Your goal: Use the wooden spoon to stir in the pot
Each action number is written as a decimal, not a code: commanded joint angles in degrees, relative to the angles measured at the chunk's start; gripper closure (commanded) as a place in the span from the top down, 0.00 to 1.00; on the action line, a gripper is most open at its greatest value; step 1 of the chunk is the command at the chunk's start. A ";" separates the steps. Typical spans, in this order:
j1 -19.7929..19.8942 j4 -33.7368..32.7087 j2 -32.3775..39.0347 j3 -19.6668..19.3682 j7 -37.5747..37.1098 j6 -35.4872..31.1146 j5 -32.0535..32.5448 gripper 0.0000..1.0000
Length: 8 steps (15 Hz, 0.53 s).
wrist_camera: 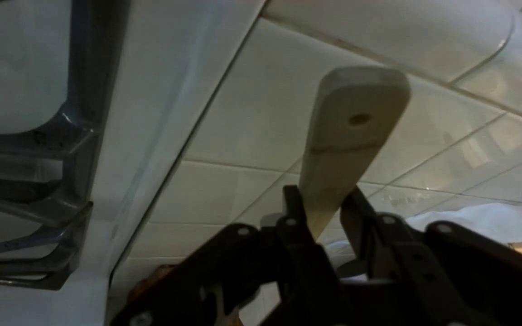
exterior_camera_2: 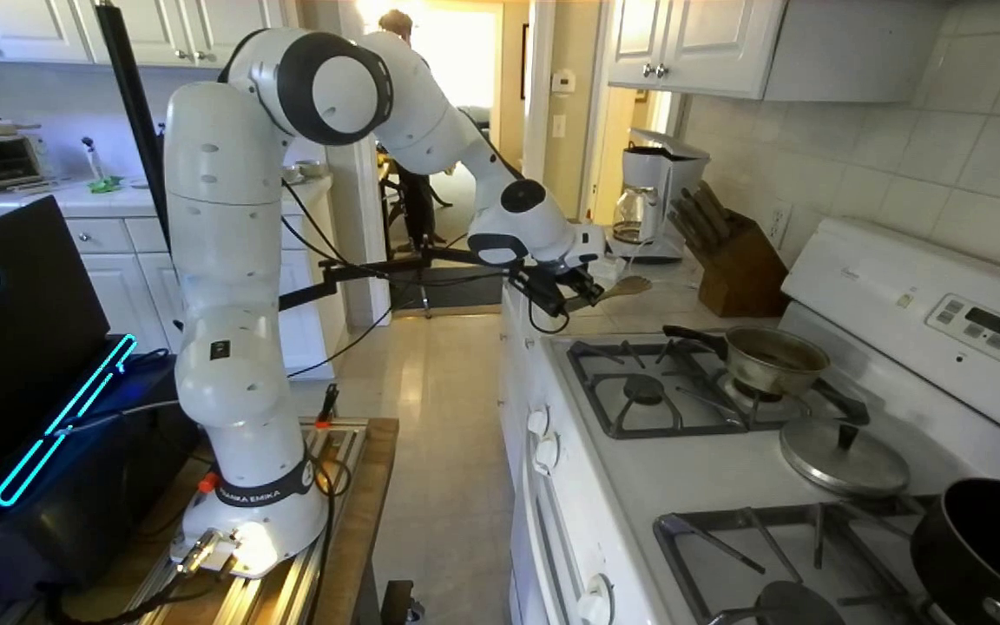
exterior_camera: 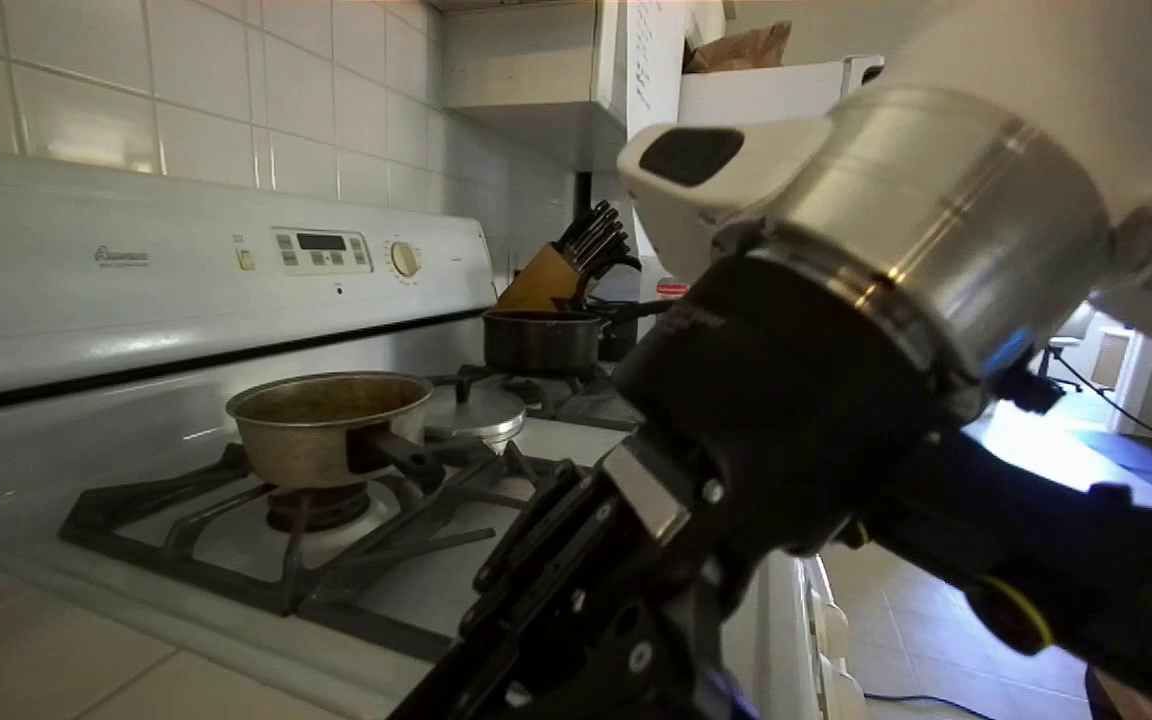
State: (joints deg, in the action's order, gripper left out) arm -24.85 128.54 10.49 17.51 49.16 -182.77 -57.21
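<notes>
In the wrist view my gripper [wrist_camera: 323, 194] is shut on the light wooden spoon [wrist_camera: 340, 154], one dark finger against each side of the flat handle. The handle's rounded end with a small hole points up toward the top of that view. Over the tiled counter beside the stove, an exterior view shows the spoon [exterior_camera_2: 628, 286] sticking out from the gripper [exterior_camera_2: 591, 293]. The brass pot [exterior_camera: 286, 450] rests on a burner, well apart from the spoon; in an exterior view the pot [exterior_camera_2: 773, 375] has its dark handle toward the counter. What the pot holds cannot be made out.
A metal lid [exterior_camera_2: 843, 456] lies on the stove beside the pot. The black pot [exterior_camera_2: 982, 555] sits on another burner. A knife block [exterior_camera_2: 739, 273] and a coffee maker [exterior_camera_2: 652, 195] stand on the counter. Raised burner grates [exterior_camera: 286, 575] cover the stove top.
</notes>
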 commanded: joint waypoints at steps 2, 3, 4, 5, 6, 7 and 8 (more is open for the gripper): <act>-1.31 -4.19 7.06 -1.21 0.38 -3.82 3.90 0.07; -1.56 -4.92 8.08 -1.43 0.14 -4.17 4.44 0.07; -1.79 -5.68 8.86 -1.57 0.00 -4.54 4.80 0.07; -1.91 -6.37 9.37 -1.70 -0.12 -4.41 5.23 0.07; -2.02 -6.99 9.72 -1.85 -0.32 -4.42 5.48 0.31; -2.25 -7.37 9.91 -2.21 -0.45 -4.38 5.81 0.52; -2.33 -7.76 10.14 -2.39 -0.29 -4.28 6.11 0.59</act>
State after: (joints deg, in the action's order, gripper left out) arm -25.38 123.77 17.75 16.32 49.21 -185.22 -52.74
